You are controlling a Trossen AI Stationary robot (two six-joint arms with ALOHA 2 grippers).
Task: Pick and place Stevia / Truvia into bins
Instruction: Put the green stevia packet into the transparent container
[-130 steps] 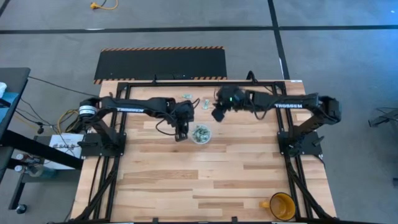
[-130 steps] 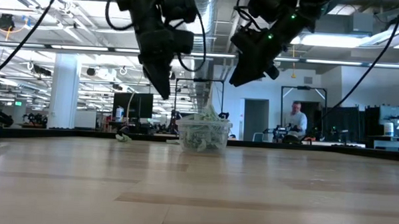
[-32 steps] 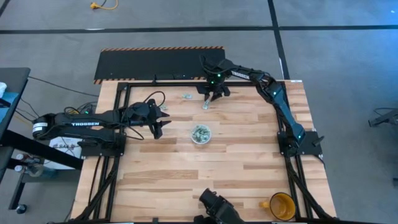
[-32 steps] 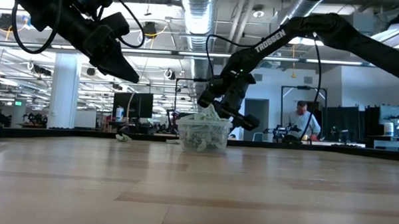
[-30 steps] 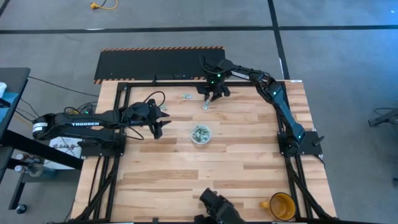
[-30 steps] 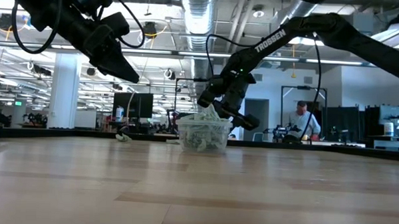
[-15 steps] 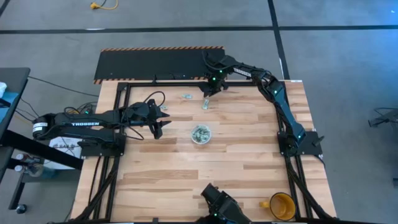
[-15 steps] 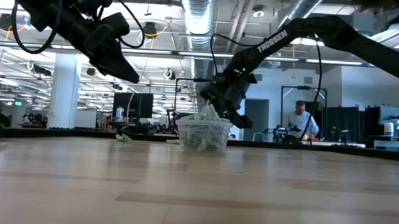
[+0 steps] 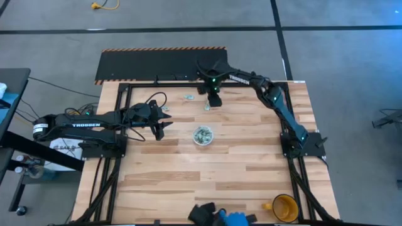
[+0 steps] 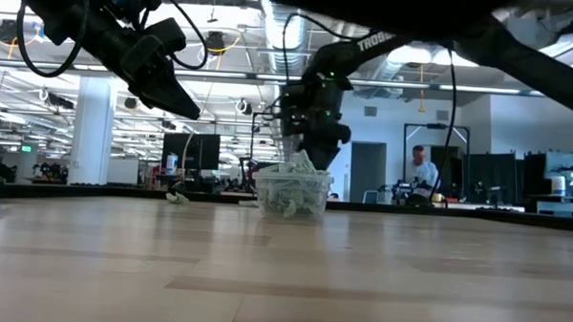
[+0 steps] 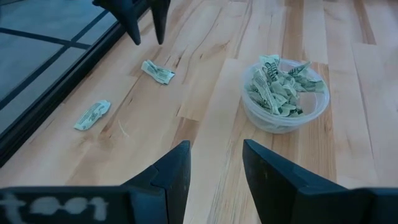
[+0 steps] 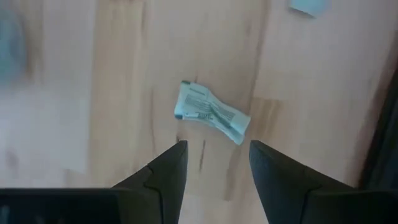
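The bin [image 9: 202, 135], a clear round cup, stands on its base at the table's middle with several green-white Stevia sachets heaped in it [image 11: 280, 87]. Three loose sachets lie flat near the far edge [image 9: 206, 105] [image 9: 188, 96]. My right gripper [image 12: 214, 155] hangs open above one of them [image 12: 211, 115], fingers pointing down, clear of it; in the high view it is at the far middle [image 9: 213, 98]. My left gripper [image 11: 214, 165] waits open to the left of the bin [image 9: 159, 130], tilted down and raised off the table.
A yellow-orange mug [image 9: 284, 207] stands at the near right corner. A dark and blue shape [image 9: 221, 217] shows at the table's near edge. A black striped mat [image 9: 162, 64] lies beyond the far edge. Bare wood spreads across the near half.
My right gripper has lowered toward the sachet near the far edge and rolled about a quarter turn around its own pointing line, staying open. The sachet and the bin have kept their places.
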